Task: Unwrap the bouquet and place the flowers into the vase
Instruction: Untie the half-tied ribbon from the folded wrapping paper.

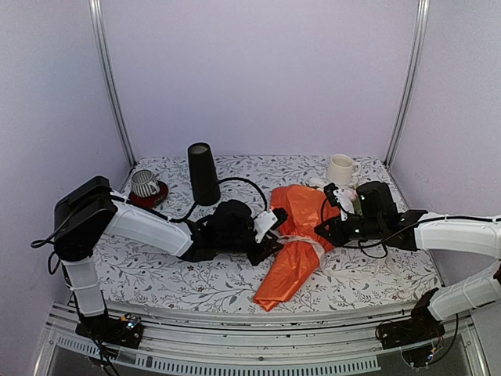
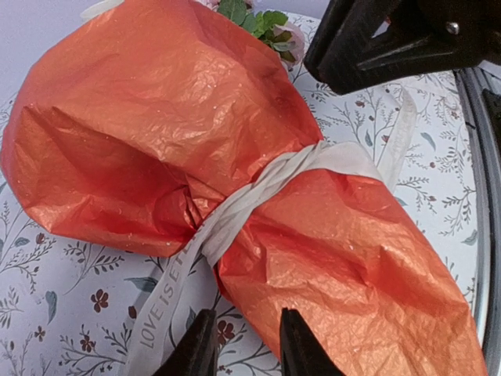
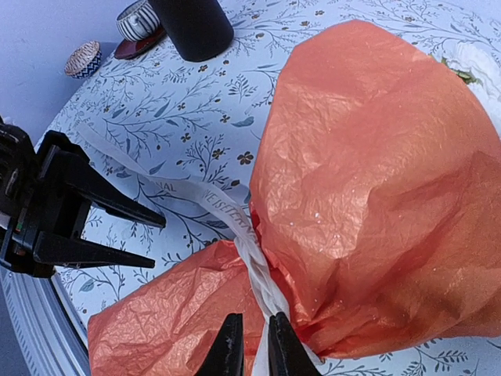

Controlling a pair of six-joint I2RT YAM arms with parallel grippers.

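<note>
The bouquet lies flat on the floral desk, right of centre. Its long axis runs on a slant. The narrow, twisted foot points toward the near edge and a little left, and the wide mouth points toward the far right corner. The orange paper is closed around it, and only at the mouth do the flowers show, as a few green leaves and a pale pink bloom. A whitish ribbon cinches the waist of the cone. One printed tail trails off over the desk on the left arm's side, and another strand trails down over the desk on the right arm's side.

The left end effector hovers low over the desk just beside the waist, on the bouquet's left flank. Its fingers are spread with only desk and the paper's edge in the gap, and the printed tail lies outside them. The right end effector is at the opposite flank, clear of the knot. Its fingers stand a narrow gap apart with nothing between them.

The white mug stands just beyond the mouth. The vase stands upright at the far left, well apart from the bouquet. The left arm's wrist and a looping black cable lie between the two. A small striped object on a red base sits left of the vase.
</note>
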